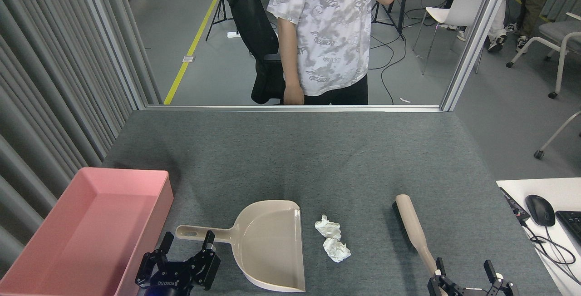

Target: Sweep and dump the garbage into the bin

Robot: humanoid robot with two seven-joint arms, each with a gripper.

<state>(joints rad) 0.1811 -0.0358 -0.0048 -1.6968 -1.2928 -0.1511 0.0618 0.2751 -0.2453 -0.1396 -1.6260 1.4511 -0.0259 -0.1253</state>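
Two crumpled white wads of garbage lie on the grey table, just right of a beige dustpan. The dustpan's handle points left. My left gripper stands open just below that handle, with its right fingertip overlapping the handle's near edge. The pink bin sits at the table's left front. A beige brush lies right of the garbage, bristles to the left. My right gripper is open at the bottom edge, its left finger beside the brush handle's near end.
A person in a patterned white shirt stands beyond the table's far edge, next to a black office chair. A white side desk with a mouse and cables sits at the right. Grey curtain panels line the left.
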